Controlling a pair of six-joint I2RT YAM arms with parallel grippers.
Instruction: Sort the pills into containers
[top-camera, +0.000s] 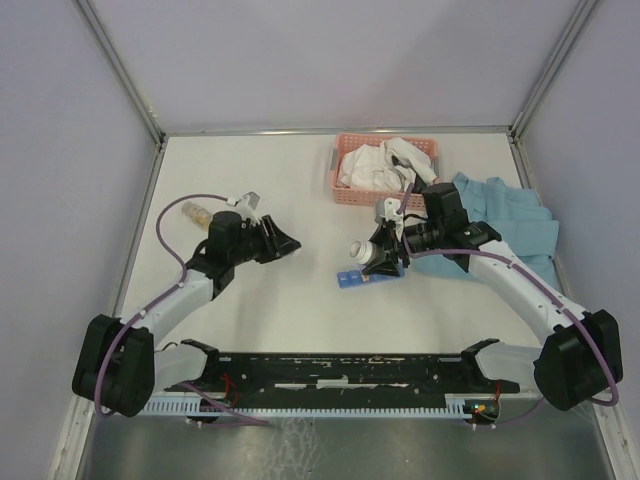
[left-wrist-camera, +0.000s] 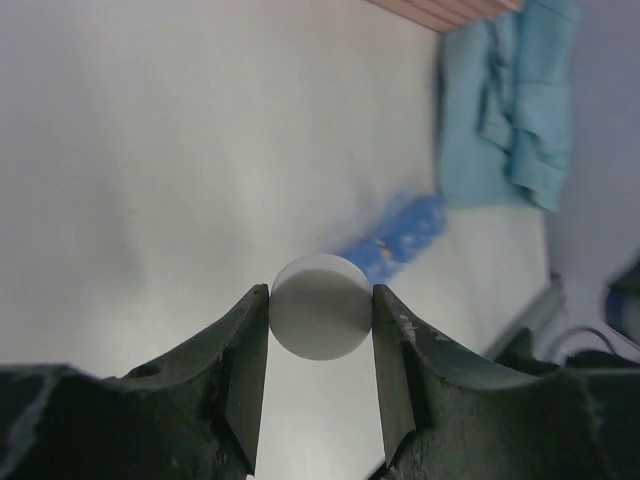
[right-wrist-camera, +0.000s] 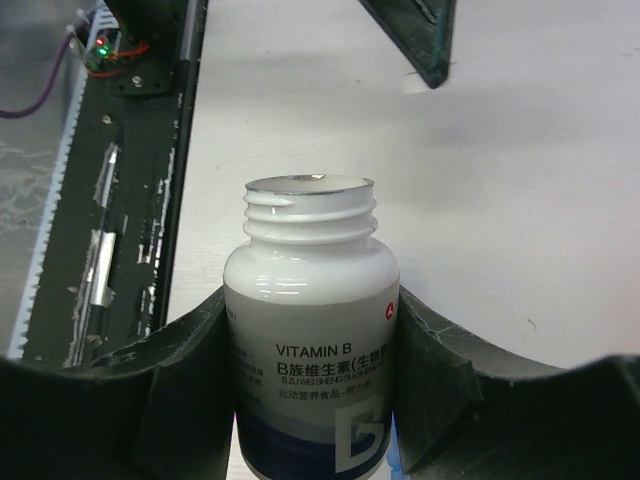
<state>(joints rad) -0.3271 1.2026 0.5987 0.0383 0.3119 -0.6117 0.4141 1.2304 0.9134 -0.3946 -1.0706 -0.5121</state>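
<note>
White table (top-camera: 250, 320) — pale lilac walls (top-camera: 350, 60)

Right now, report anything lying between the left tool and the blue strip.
Nothing visible: bare table between the left tool, shut on a white disc, and the strip. The right tool holds the bottle close beside the strip.

Lab test cell: white table (top-camera: 300, 320), plain lavender walls (top-camera: 340, 60), aluminium frame posts (top-camera: 122, 70), black mounting rail (top-camera: 340, 365)

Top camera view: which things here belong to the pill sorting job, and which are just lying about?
Job: open vitamin bottle in the right gripper; white round cap in the left gripper; blue pill organiser.
Lying about: pink basket of white cloth; teal cloth; small clear bottle, tan contents.
</note>
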